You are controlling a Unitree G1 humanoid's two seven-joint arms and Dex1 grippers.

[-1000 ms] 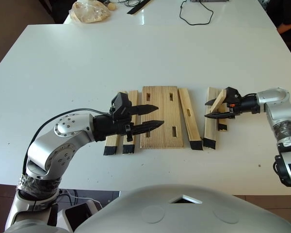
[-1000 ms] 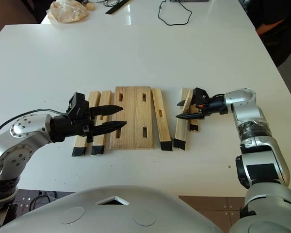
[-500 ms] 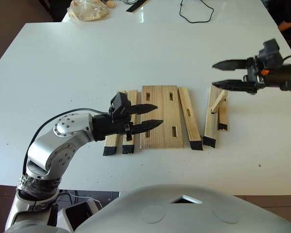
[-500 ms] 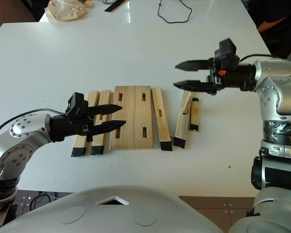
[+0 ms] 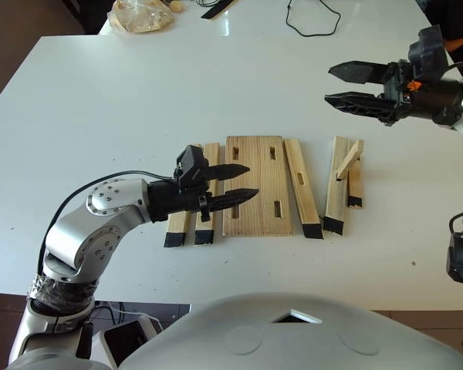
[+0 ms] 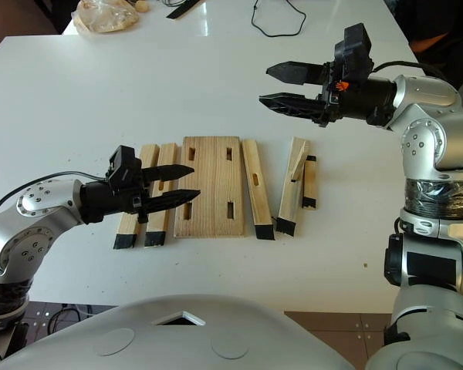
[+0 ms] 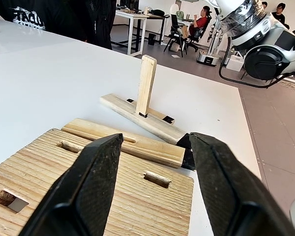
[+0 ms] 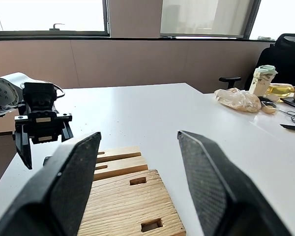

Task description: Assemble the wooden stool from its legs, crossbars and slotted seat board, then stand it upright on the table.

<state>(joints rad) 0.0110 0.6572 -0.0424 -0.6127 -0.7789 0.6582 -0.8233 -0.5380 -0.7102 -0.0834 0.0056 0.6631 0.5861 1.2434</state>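
Though wide-fingered, left hand (image 5: 252, 180) empty.

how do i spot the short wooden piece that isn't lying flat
Find the wide slotted seat board mid-table, then look right, past the lone leg beside it. On the next long leg one short crossbar sticks up off the wood; every other piece lies flat.

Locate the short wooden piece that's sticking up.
In the left eye view the short wooden piece stands tilted on the right side of the table, rising from the rightmost leg, right of the seat board.
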